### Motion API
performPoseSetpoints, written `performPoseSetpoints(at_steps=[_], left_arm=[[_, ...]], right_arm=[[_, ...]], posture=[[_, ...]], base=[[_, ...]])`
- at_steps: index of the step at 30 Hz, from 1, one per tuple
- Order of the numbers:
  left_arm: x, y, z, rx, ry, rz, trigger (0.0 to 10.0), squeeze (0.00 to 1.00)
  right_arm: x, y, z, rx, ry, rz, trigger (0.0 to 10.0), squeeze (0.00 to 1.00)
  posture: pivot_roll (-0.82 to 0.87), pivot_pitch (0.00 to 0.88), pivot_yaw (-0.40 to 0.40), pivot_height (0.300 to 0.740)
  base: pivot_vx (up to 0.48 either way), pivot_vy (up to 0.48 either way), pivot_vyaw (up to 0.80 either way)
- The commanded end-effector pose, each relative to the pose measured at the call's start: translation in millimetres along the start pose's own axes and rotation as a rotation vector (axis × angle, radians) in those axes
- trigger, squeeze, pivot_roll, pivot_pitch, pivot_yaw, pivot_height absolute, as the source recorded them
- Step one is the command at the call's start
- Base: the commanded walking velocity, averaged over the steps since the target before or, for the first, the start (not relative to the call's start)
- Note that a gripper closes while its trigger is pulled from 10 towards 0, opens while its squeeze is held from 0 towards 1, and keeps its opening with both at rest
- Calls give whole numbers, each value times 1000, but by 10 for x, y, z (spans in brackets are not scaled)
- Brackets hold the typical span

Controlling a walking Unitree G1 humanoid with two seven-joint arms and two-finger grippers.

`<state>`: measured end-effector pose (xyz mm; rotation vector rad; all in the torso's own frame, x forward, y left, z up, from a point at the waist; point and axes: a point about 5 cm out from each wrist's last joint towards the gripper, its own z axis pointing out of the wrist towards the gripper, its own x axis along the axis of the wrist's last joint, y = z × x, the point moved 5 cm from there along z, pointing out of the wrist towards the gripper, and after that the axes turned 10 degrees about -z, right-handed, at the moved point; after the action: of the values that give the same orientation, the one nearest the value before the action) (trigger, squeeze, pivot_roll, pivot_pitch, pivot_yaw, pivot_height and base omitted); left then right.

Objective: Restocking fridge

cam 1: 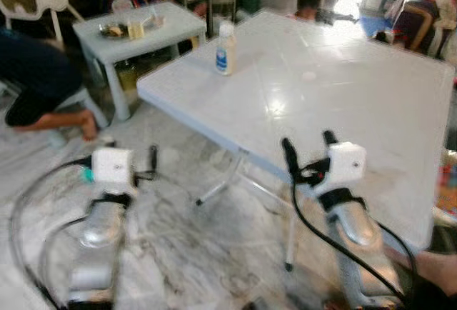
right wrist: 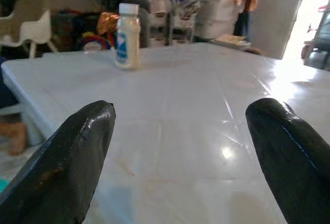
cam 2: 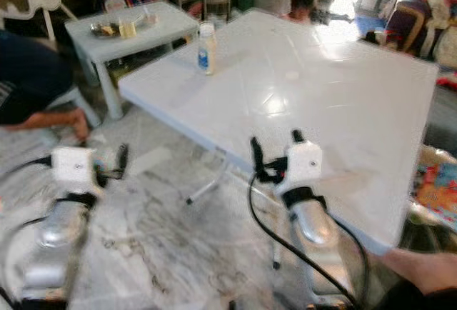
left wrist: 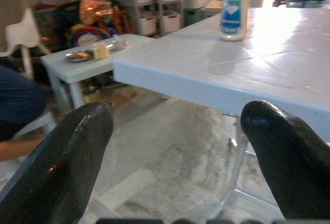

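My right gripper (cam 1: 308,146) is hovering over the near edge of the pale table (cam 1: 371,103), fingers spread wide and holding nothing. My left gripper (left wrist: 178,146) is hanging over the marble floor (cam 1: 178,246), also gaping empty. The white bottle (cam 1: 226,48) with a blue label is standing upright near the table's far corner. Beyond it, a small side table (cam 1: 171,28) is carrying dishes beside a seated person (cam 1: 36,81).

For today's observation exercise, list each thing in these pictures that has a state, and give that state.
Bottle: upright on the big table, cap on, untouched.
Big table: standing, legs unfolded.
Small table: standing, carrying a dish and a cup.
Left tool: open, empty, over the floor.
Right tool: open, empty, over the big table's near edge.
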<state>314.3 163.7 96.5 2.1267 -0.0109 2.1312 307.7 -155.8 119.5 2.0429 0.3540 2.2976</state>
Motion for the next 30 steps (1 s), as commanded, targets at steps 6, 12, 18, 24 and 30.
performPoseSetpoints(at_steps=[6,12,18,24,30], left_arm=[[48,-79,-7,7,12,22,10000,0],[50,-49,-1,-3,17,24,10000,0],[47,-38,-2,-9,17,16,10000,0],[39,-29,-3,-9,14,9,10000,0],[46,4,3,-25,20,14,10000,0]], right_arm=[[72,-63,53,17,23,5,10000,0],[70,-63,52,20,23,7,10000,0],[72,-66,53,21,24,6,10000,0],[71,-62,51,21,22,4,10000,0],[75,-71,59,23,24,4,10000,0]], posture=[[16,23,-28,740],[15,23,-29,740],[14,25,-31,740],[12,24,-30,740],[12,21,-29,740]], base=[[329,350,-140],[337,342,-542],[345,333,-81],[346,333,0],[384,246,0]])
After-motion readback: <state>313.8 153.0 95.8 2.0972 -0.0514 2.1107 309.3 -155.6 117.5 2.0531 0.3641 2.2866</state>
